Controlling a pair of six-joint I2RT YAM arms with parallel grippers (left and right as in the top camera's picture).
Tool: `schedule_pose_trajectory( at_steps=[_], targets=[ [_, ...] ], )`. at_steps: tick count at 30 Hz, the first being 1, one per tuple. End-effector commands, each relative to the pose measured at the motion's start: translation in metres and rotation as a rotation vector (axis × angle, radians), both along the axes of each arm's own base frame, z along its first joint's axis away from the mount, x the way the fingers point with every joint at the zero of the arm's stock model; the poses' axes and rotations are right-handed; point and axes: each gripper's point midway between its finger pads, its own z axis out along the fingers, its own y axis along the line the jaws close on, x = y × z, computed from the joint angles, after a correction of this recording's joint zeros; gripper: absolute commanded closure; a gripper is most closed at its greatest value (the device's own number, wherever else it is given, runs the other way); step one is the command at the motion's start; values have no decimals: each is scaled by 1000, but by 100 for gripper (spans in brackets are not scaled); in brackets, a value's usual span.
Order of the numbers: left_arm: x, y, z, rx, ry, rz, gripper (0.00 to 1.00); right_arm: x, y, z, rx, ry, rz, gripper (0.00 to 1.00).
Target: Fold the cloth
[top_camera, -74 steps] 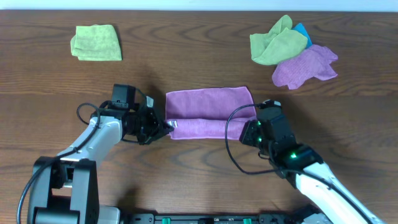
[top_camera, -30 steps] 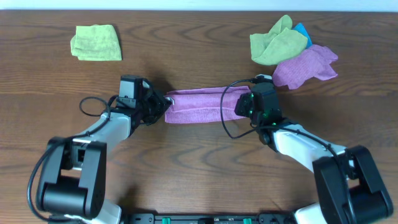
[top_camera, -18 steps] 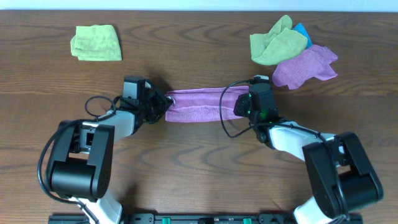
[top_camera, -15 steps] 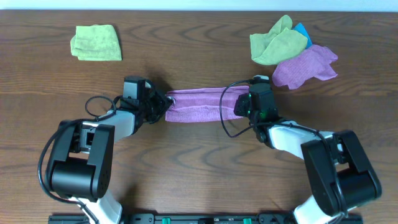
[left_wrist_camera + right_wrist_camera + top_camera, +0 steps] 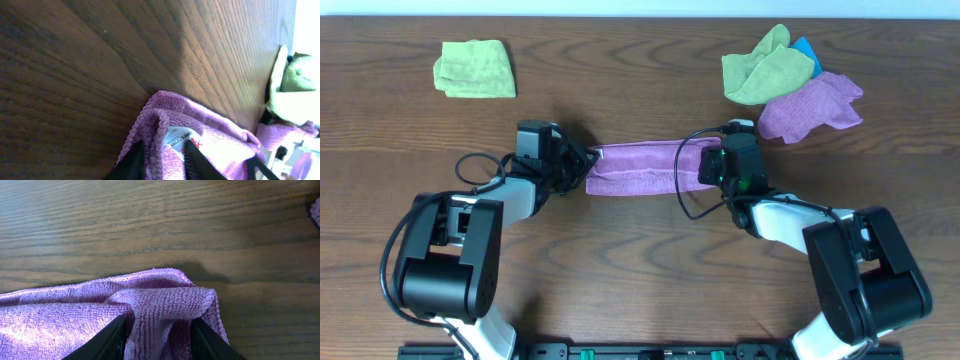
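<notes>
Mid-fold: my left fingers (image 5: 582, 166) and right fingers (image 5: 706, 168) release cloth (image 5: 638, 170) ends, frame centre. Next, I judge: move opened fingers away from laid-down edge.

cloth (image 5: 212, 134) tag (image 5: 175, 141) print illegible

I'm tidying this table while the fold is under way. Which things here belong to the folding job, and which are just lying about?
In the job: lilac cloth stretched mid-table; left jaws and right jaws, each opening at one end of it.
Lying about: folded green cloth, far left; crumpled green cloth, blue scrap behind it, and second purple cloth, far right.
</notes>
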Motion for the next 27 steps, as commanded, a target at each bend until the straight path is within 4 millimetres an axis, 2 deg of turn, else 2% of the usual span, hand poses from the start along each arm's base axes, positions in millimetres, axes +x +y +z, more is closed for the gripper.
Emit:
schedule_pose_trajectory(
  at_steps=[1,3,5,12,17,19,23,27],
  targets=[
    [5,1,8,-43,-9,-15,64,8,2,24,23,-54,4,58],
    [7,2,14,-63,-19,-19,52,9,2,34,29,-74,4,58],
    [8,3,20,-79,-28,-25,44,8,1,43,33,-85,4,57],
    [5,3,45,-97,-53,-33,40,-7,-4,64,30,-65,1,52],
    [-3,4,60,-102,-46,-36,40,-14,-6,70,46,-44,-18,52],
    [-6,0,74,-127,-63,-54,41,-20,-8,71,55,-22,-32,52],
    [-9,-10,82,-159,-48,-44,42,-37,-16,62,183,94,-149,48],
    [-14,-25,78,-142,-30,-57,60,-47,-5,58,313,183,-119,42]
  ],
)
